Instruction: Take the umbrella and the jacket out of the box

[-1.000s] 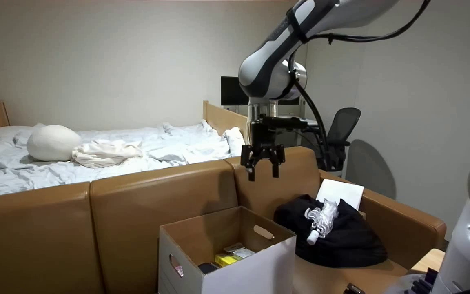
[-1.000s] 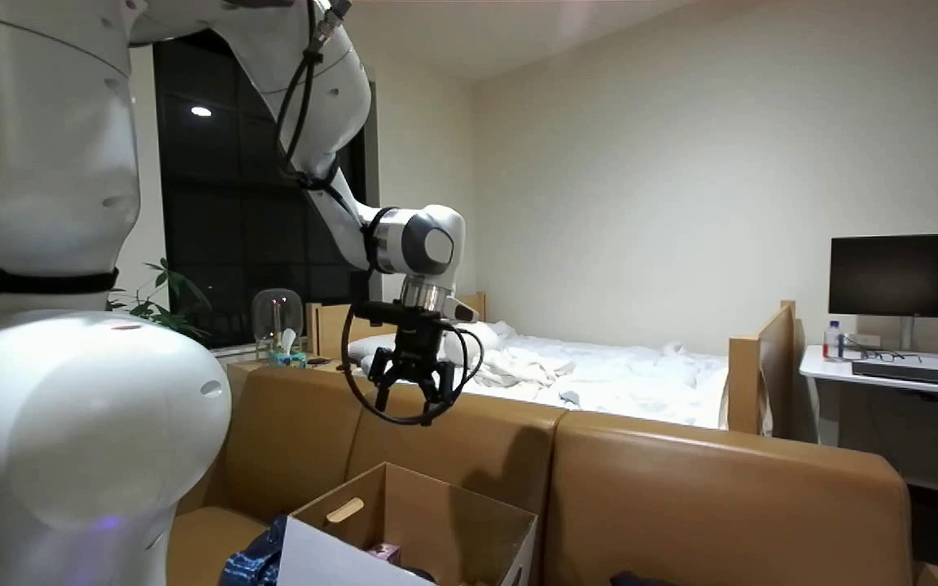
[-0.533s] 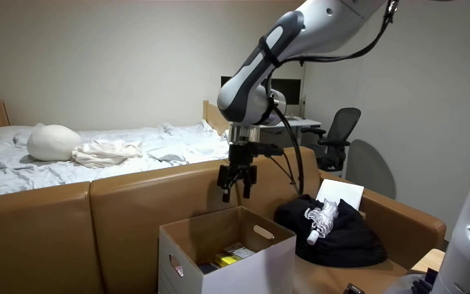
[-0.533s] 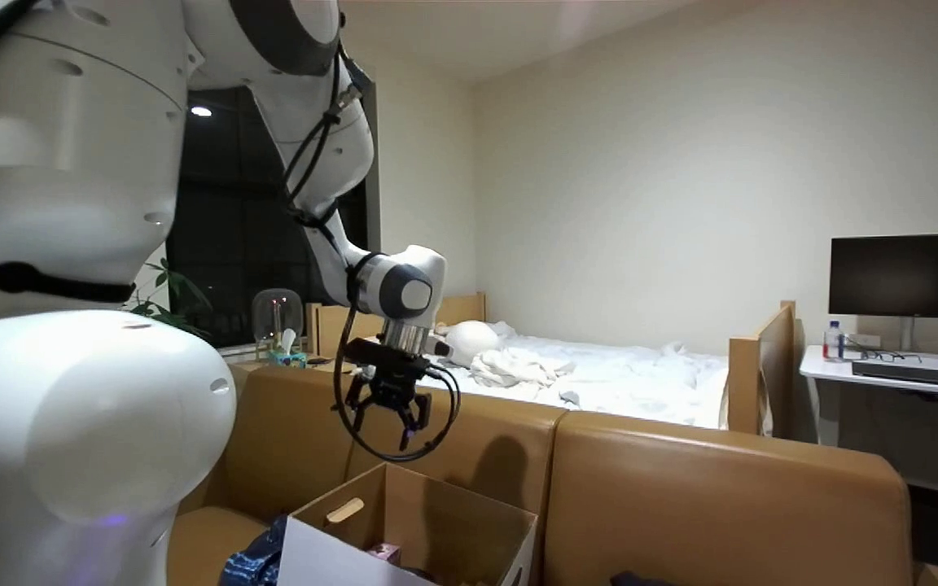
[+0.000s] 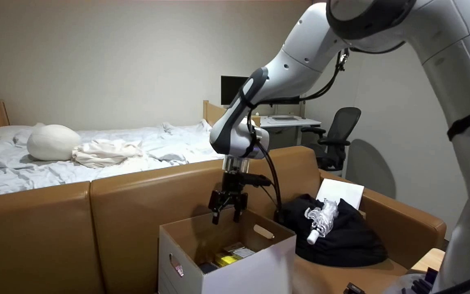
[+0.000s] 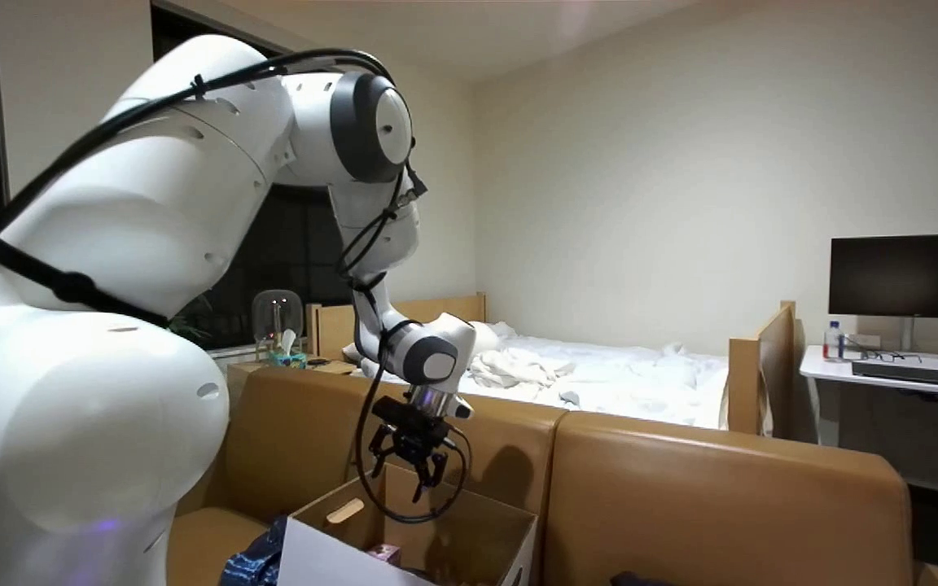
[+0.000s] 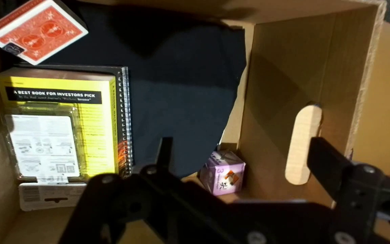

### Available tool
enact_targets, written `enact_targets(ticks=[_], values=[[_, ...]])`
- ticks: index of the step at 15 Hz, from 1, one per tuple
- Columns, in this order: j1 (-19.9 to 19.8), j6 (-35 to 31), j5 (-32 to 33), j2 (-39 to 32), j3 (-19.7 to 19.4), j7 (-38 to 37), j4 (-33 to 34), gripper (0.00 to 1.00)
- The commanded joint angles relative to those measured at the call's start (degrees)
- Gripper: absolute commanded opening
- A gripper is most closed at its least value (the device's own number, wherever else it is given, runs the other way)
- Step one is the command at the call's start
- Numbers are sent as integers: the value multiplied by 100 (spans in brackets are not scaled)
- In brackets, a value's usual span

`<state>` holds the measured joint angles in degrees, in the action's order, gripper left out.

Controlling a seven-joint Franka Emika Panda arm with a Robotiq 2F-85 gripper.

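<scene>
Beneath the spread, unladen claw (image 5: 226,221) sits the box (image 5: 255,265), while to the claw's side the umbrella (image 5: 323,222) lies atop a black heap on the sofa (image 5: 157,196), already out, the jacket apparently still left (dark cloth (image 7: 185,105) inside the box seems to be it).

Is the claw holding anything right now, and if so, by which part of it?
Nothing is held: the claw is open over the box, its fingers apart with nothing gripped between them.

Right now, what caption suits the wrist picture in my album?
Open gripper over a box; inside, red cards, yellow book, purple carton.
</scene>
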<state>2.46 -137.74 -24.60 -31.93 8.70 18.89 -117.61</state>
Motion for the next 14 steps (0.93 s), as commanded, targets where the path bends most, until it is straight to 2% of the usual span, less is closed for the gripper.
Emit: enact_targets(ticks=[1, 3, 4, 8, 14], values=[[-412, -274, -247, -520, 230, -64, 358, 100], [-520, 26, -47, -684, 257, -55, 541, 100], [-465, -166, 31, -614, 243, -94, 411, 100], [-525, -126, 24, -738, 277, -88, 536, 100], [-555, 226, 127, -995, 295, -78, 899, 100]])
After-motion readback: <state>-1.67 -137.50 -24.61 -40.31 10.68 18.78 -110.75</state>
